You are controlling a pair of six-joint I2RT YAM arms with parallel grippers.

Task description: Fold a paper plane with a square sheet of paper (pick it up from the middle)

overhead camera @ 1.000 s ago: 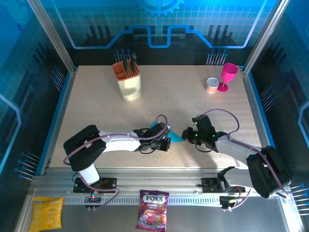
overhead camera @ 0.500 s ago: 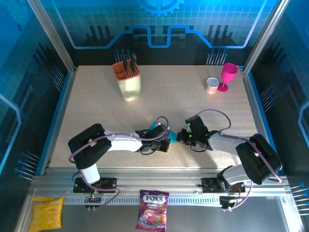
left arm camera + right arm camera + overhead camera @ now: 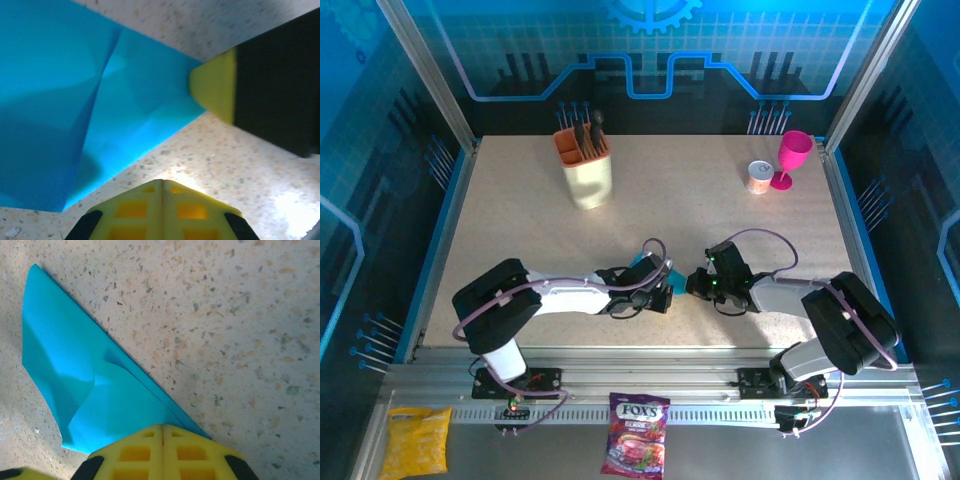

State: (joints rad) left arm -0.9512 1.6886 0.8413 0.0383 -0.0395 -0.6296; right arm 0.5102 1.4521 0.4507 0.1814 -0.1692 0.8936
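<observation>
- Cyan-blue and thin, the sheet of paper (image 3: 85,385) lies folded into a pointed, creased shape on the speckled table (image 3: 520,230), near its front edge and about midway across, between the two grippers; the top view shows just a sliver of it beside the left wrist
- The right gripper (image 3: 162,432) has its yellow fingers pressed together with no gap; one narrow corner of the paper runs under their tips; whether the paper is pinched or merely pressed flat I cannot tell
- The left gripper (image 3: 162,187) is likewise clenched, pads meeting along a thin seam; its tips sit over bare table just beside the paper's lower edge, holding nothing
- In the left wrist view a yellow fingertip (image 3: 215,85) of the right gripper meets the paper's pointed corner
- Both arms lie low and bent inward, their wrists nearly facing each other
- Far back on the left stands a beige utensil holder (image 3: 588,172) with an orange insert and dark handles
- Far back on the right, a pink goblet (image 3: 792,155) stands just beside a small round tub (image 3: 758,177)
- In front of the table, on the metal ledge, lie a sweets bag (image 3: 638,435) and a yellow packet (image 3: 415,442)
</observation>
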